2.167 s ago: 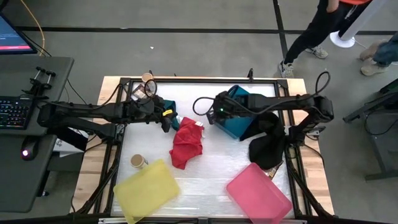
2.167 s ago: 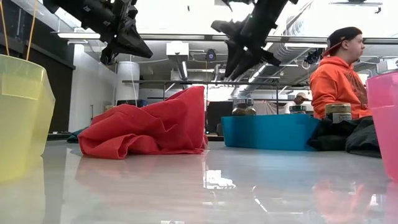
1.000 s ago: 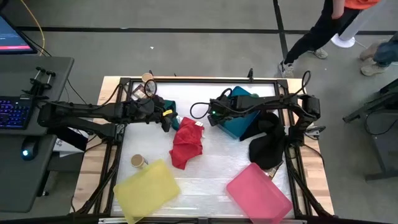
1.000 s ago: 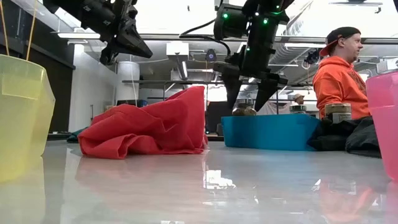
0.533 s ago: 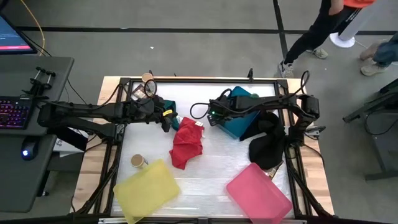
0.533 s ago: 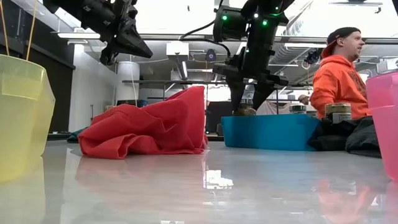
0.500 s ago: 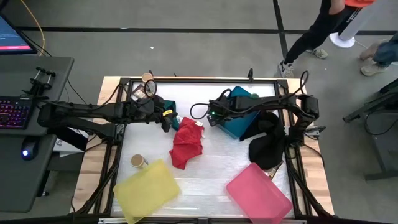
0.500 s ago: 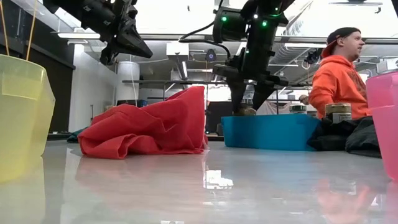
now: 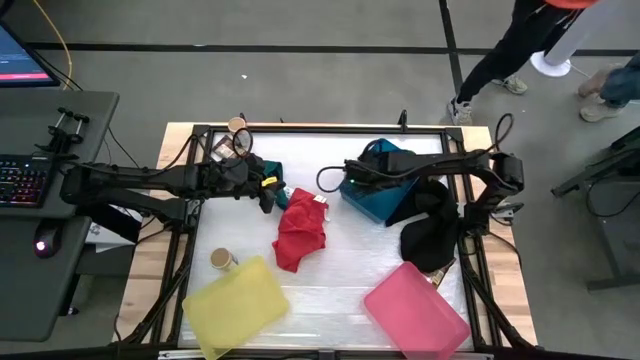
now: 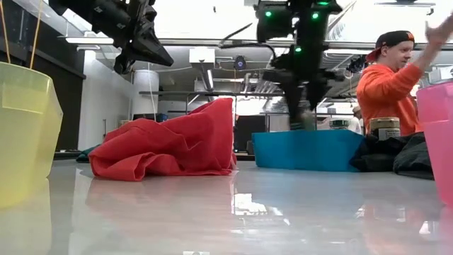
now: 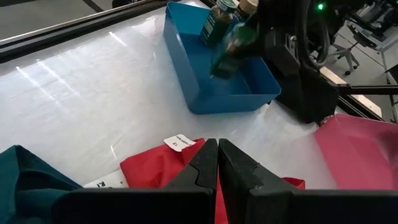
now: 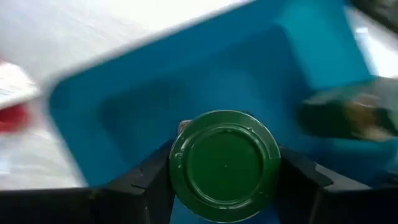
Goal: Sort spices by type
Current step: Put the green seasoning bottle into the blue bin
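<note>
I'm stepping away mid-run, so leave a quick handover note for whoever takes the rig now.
Right gripper: jaws shut on a green-lidded jar, above the blue tray.
Left gripper: jaws shut, empty, above the red cloth.
Things: another green-lidded jar stands in the blue tray; a tan-lidded jar stands beside the yellow tray; another jar sits by the black cloth.
Done: green-lidded jars gathered at the blue tray.
Left: the other jars. One packet visible, at the back left.

Right claw (image 12: 225, 180) clamped (left (image 11: 217, 163) closed)
</note>
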Robot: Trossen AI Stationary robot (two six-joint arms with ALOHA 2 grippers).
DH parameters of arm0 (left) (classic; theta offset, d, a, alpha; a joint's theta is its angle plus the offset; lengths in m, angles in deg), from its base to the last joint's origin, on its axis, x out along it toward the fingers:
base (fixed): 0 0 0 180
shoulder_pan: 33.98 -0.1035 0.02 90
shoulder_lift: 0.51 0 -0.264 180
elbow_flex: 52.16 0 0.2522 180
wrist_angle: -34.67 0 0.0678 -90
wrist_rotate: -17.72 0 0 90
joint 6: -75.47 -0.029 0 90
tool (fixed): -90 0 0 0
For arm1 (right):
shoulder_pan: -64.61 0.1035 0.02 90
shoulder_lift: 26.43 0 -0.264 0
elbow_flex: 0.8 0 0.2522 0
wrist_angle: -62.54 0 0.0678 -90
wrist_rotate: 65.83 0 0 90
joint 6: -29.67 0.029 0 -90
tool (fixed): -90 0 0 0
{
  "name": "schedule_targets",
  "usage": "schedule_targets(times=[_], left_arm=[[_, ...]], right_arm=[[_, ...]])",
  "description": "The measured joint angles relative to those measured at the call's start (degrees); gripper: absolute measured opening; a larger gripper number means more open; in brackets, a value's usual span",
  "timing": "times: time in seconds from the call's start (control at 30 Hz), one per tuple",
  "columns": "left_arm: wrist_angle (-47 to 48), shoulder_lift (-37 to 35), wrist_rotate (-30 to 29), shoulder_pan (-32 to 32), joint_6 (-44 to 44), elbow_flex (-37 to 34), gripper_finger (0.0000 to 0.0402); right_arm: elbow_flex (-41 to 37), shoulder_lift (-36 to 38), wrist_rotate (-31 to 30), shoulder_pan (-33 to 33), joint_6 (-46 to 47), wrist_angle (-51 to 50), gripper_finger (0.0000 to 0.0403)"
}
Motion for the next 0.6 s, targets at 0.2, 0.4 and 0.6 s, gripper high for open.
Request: schedule_targets(times=[0.2, 0.4, 0.6], left_arm=[[0.16, -0.01, 0.00, 0.00, -1.20, 0.00, 0.0000], [0.59, 0.01, 0.00, 0.00, -0.87, 0.00, 0.0000], [2.29, -0.01, 1.63, 0.04, -0.56, 0.00, 0.0000]], right_arm=[[0.00, 2.17, -2.66, 0.38, -4.48, -8.10, 0.0200], [0.00, 2.43, -1.16, -1.08, -16.71, -8.20, 0.0201], [-0.35, 3.39, 1.88, -2.87, -24.80, -7.64, 0.0201]])
